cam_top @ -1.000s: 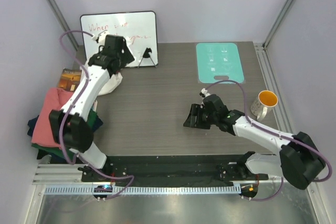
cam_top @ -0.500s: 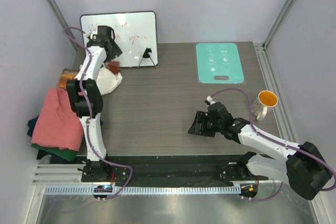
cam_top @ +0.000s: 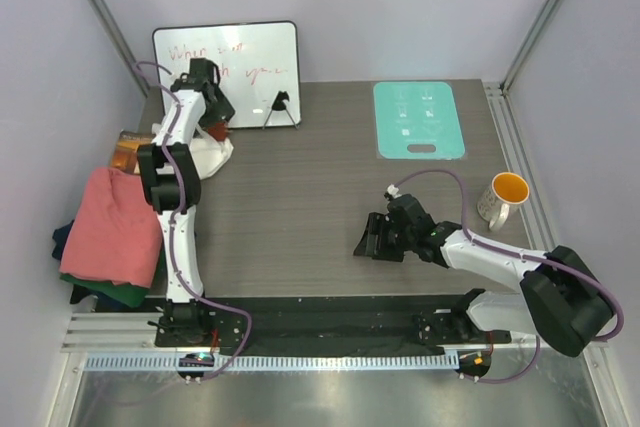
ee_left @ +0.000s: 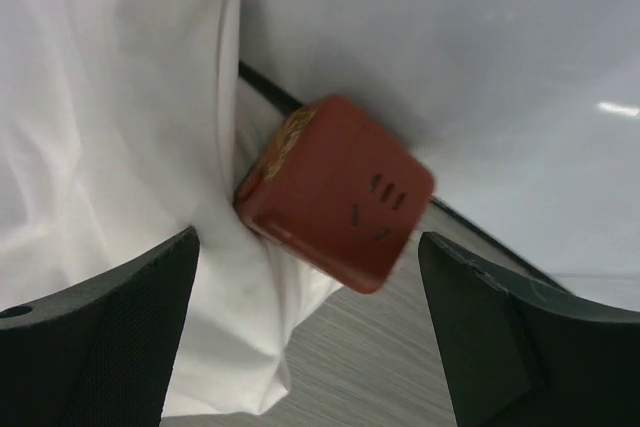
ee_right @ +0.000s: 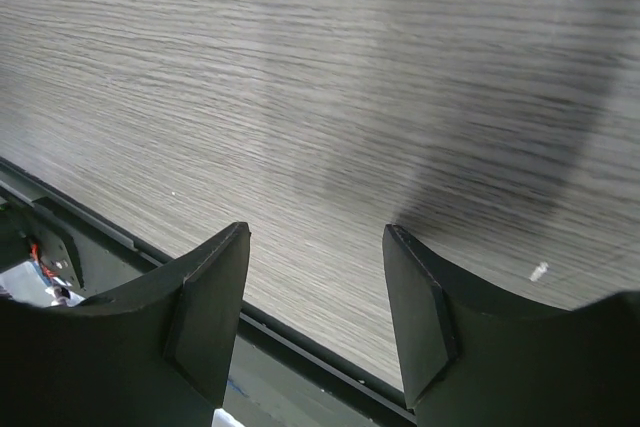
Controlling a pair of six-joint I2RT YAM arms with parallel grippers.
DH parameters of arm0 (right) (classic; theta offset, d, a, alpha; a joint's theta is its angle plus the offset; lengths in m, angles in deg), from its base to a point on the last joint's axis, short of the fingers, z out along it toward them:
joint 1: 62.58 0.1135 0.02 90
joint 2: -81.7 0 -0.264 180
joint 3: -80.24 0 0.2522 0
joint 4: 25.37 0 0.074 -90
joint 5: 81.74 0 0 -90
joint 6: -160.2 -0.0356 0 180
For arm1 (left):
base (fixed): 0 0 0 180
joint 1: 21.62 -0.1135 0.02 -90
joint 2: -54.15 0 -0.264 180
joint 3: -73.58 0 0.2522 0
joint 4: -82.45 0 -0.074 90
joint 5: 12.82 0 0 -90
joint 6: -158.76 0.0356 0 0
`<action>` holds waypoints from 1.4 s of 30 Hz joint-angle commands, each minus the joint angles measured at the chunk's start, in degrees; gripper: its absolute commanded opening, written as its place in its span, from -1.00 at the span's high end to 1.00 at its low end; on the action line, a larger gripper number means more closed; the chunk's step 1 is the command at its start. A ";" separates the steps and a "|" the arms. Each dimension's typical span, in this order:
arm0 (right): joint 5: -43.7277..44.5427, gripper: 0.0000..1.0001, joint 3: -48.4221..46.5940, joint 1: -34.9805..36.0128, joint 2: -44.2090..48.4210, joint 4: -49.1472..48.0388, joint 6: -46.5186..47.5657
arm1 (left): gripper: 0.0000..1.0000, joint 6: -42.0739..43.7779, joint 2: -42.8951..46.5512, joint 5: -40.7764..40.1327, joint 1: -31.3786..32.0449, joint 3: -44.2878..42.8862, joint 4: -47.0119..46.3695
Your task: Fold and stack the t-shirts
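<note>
The white t-shirt (cam_top: 205,157) lies bunched at the back left, below the whiteboard. In the left wrist view its cloth (ee_left: 120,147) fills the left side, touching a red-brown block (ee_left: 335,192). My left gripper (cam_top: 210,117) hangs open just above the shirt and block (ee_left: 310,347), holding nothing. The salmon-pink shirt (cam_top: 110,227) lies over the dark green one (cam_top: 120,292) and the navy one (cam_top: 62,237) at the table's left edge. My right gripper (cam_top: 372,237) is open and empty, low over bare table near the front edge (ee_right: 315,297).
A whiteboard (cam_top: 228,62) stands at the back left with a black clip (cam_top: 283,105) at its foot. An orange-brown packet (cam_top: 128,152) lies left of the white shirt. A teal mat (cam_top: 418,119) is at the back right. A yellow-lined mug (cam_top: 505,197) stands at the right edge.
My left arm has straightened out toward the back left, and its gripper now sits over the white shirt by the whiteboard's foot. My right gripper has shifted slightly toward the front.
</note>
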State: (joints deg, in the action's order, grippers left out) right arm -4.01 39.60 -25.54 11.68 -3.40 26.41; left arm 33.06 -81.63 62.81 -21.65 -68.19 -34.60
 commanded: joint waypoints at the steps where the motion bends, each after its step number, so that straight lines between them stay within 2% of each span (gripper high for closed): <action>1: -0.47 -0.23 -1.43 0.23 -0.56 -4.08 -0.95 | -0.81 1.25 3.25 1.36 -1.46 6.35 -1.55; 8: -0.56 -0.23 -0.90 0.23 0.32 -4.08 -1.56 | -0.79 2.57 0.52 0.66 -1.55 6.63 -0.32; 14: -0.21 -0.23 -0.46 0.23 0.76 -3.29 -1.56 | -0.78 2.83 3.59 1.28 -1.55 11.02 -5.33; 21: -0.21 -0.23 -0.81 0.23 -0.38 -3.37 -1.65 | -0.77 4.76 5.09 1.80 -1.46 9.27 -7.26; 27: -0.30 -0.23 -0.99 0.32 -1.26 -3.72 -2.18 | -0.73 6.52 2.64 4.17 -1.55 5.23 -6.83; 30: -0.21 -0.23 -0.99 0.32 -1.52 -3.64 -2.26 | -0.58 7.40 1.49 7.32 -1.46 4.08 -6.82; 34: -0.21 -0.23 -0.90 0.40 -1.79 -3.81 -2.61 | -0.15 8.02 1.05 10.05 -1.55 5.39 -8.31; 36: -0.29 -0.23 -0.81 0.40 -1.87 -3.99 -2.70 | -0.08 8.89 1.22 11.29 -1.55 6.71 -9.02; 38: -0.30 -0.23 -0.81 0.49 -2.23 -4.16 -2.88 | -0.15 9.42 0.96 12.17 -1.55 6.63 -8.85; 39: -0.21 -0.23 -0.64 0.67 -2.14 -4.16 -3.05 | -0.29 9.86 1.14 12.09 -1.46 6.80 -8.85; 42: -0.12 -0.23 -0.20 0.76 -1.79 -4.60 -3.32 | -0.50 10.04 2.01 11.30 -1.55 6.89 -8.50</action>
State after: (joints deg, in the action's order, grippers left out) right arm -4.56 39.60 -25.28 9.91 -6.07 23.72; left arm 41.47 -80.36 71.95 -23.03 -61.41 -39.48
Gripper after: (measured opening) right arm 0.616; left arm 0.702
